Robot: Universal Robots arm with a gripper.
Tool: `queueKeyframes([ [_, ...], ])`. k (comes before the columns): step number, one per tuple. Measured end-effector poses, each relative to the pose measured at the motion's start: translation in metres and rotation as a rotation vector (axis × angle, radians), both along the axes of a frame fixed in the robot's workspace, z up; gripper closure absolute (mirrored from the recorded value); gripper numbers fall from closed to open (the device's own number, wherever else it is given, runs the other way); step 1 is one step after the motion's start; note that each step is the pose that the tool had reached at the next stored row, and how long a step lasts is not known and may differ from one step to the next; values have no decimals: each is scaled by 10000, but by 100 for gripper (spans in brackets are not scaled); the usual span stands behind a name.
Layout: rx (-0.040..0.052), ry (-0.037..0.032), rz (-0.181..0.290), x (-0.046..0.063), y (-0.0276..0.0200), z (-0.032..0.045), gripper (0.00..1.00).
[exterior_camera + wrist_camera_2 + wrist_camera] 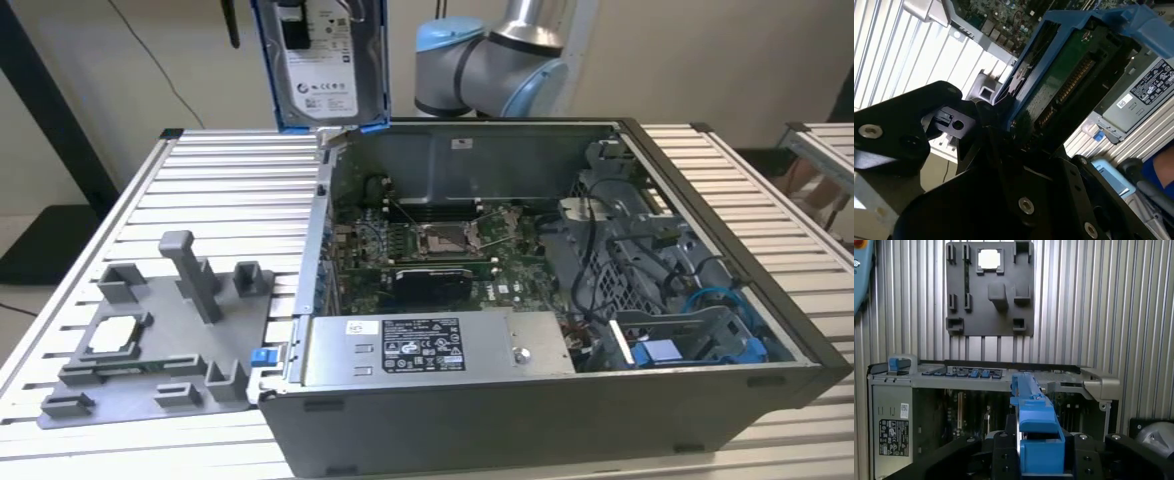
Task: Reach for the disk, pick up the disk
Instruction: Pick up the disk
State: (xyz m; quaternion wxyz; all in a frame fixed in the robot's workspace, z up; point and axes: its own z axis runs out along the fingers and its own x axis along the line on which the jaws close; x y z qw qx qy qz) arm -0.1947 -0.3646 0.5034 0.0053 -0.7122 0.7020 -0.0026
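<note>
Slatted aluminium table (pixel 214 190), 2nd table (pixel 825 145) at exterior view's right. Plain beige wall (pixel 120 70) behind, black upright post (pixel 47 110) in front of it.

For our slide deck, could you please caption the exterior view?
The disk hangs upright over the far corner of the open computer case, beside the robot arm.

A robotics lab or test workshop: a ribbed silver aluminium-slat bench (pixel 214 190) carries an opened grey metal desktop computer case (pixel 534 430), with a grey moulded plastic fixture plate (pixel 174 345) on the exterior view's left and a silver-and-blue jointed robot arm (pixel 494 65) at the far side.
</note>
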Motion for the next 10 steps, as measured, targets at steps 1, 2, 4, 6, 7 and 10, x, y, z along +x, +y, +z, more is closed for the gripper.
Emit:
queueKeyframes([
  [1,0,-1,0,29,0,0,100],
  [2,1,-2,1,57,-1,-1,100],
  [4,-1,0,2,115,0,0,100],
  [6,1,-2,1,171,0,-1,100],
  [7,0,0,0,199,0,0,100],
  [10,0,-1,1,282,0,0,100],
])
